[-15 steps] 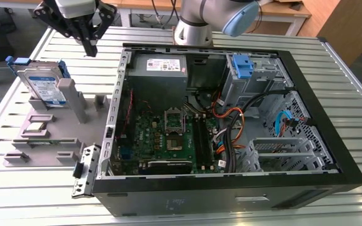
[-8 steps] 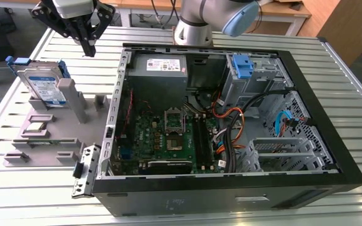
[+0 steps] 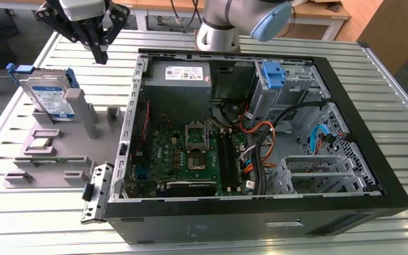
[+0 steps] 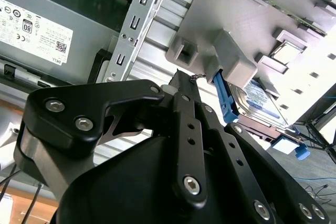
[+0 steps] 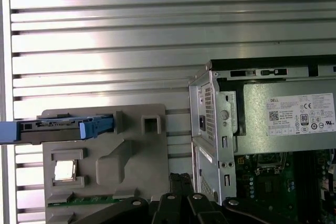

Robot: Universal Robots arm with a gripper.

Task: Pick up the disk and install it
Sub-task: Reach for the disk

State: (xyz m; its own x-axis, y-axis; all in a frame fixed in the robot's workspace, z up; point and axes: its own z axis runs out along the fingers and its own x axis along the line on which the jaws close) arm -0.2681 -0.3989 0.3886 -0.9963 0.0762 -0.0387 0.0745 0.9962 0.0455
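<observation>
The disk (image 3: 48, 96), a silver drive with a blue-and-white label in a blue carrier, stands upright on edge in a slot of the grey fixture (image 3: 69, 146) at the exterior view's left. My gripper (image 3: 99, 55) hangs above the table, farther back and toward the exterior view's right of the disk, apart from it. Its black fingers are shut with nothing between them. The first wrist view shows the disk (image 5: 58, 127) edge-on in the fixture (image 5: 131, 156), with the gripper (image 5: 181, 178) low in the picture. In the second wrist view the gripper (image 4: 181, 80) points toward the fixture (image 4: 231, 14) and the disk (image 4: 260, 99).
An open black computer case (image 3: 374, 178) lies on the slatted metal table (image 3: 19, 218). Inside are a grey power supply (image 3: 184, 74), a motherboard (image 3: 189, 149) and a blue bracket (image 3: 273, 74). The fixture also holds a processor chip (image 3: 41, 142) and a green memory stick (image 5: 79, 200).
</observation>
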